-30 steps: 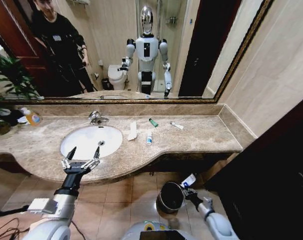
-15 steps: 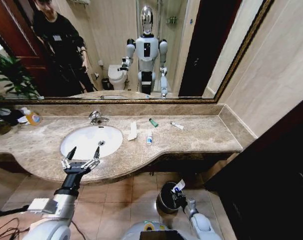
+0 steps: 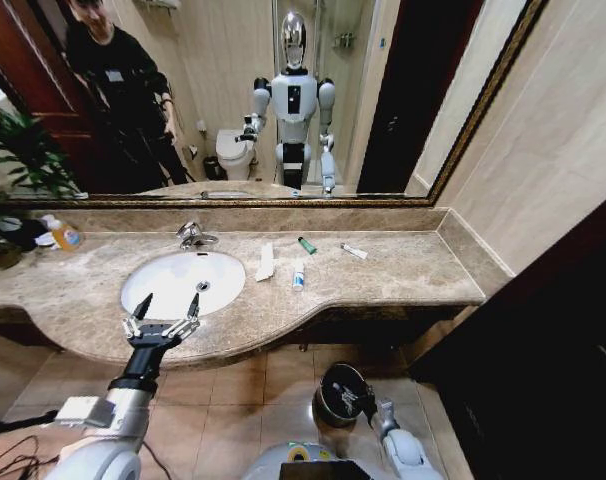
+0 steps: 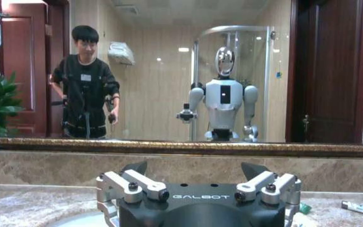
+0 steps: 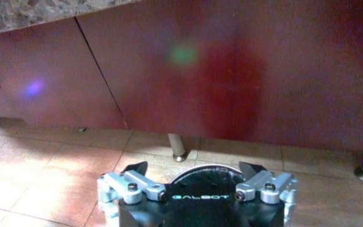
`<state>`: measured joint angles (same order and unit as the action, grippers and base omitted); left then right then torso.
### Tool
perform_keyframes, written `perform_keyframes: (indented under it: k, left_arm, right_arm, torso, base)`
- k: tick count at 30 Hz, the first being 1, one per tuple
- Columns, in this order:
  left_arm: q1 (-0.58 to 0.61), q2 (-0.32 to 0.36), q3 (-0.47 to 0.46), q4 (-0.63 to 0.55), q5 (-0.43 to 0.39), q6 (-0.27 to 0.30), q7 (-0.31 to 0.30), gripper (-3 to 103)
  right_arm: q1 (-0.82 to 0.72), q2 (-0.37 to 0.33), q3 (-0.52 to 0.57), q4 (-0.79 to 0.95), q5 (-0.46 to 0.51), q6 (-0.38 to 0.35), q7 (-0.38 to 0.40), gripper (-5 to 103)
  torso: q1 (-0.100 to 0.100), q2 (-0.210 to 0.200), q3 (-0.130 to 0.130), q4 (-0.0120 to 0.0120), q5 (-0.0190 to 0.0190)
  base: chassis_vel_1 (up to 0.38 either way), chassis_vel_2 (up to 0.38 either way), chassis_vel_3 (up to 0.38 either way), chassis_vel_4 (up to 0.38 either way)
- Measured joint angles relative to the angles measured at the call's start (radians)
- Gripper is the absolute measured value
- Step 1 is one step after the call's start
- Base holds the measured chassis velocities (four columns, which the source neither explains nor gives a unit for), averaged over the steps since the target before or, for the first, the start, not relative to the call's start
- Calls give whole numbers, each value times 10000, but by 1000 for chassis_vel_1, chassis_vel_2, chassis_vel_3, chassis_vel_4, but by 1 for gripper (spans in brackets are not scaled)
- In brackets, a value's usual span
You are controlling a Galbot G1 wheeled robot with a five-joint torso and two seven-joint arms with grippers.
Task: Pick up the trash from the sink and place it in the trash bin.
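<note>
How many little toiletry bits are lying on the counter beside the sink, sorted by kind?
Flat white paper packet: 1
White tubes: 2
Green cylinder: 1
Total: 4

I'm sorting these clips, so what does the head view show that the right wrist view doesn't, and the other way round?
Head view alone: the sink, faucet, a white packet, a tube, a green cylinder, and the open left gripper at the counter's front edge. Right wrist view alone: the dark red cabinet front and its metal legs. Both: the right gripper, open over the bin, and the floor tiles.
</note>
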<state>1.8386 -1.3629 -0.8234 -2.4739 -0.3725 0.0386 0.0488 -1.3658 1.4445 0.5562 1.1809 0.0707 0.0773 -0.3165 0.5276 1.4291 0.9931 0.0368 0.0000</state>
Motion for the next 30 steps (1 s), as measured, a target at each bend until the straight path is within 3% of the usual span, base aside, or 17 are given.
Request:
perform_keyframes:
  k: [11,17,24,30]
  left_arm:
    - [0,0,0,0,0,0,0,100]
    - [0,0,0,0,0,0,0,100]
    - [0,0,0,0,0,0,0,100]
    - [0,0,0,0,0,0,0,100]
  right_arm:
    - [-286,-155,-26,654,239,-284,3,100]
    - [-1027,-657,266,1960,1621,42,-275,100]
    - [-2190,-1866,1159,4642,3667,140,-944,100]
    - [-3225,-2271,1899,6489,4689,170,-1255,100]
  torso:
    - [0,0,0,0,1]
    - [0,0,0,0,3]
    - [0,0,0,1,0]
    - [-1,0,0,-5,1]
  base:
    - [0,0,0,0]
    - [0,0,0,0]
    - [0,0,0,0]
    - [0,0,0,0]
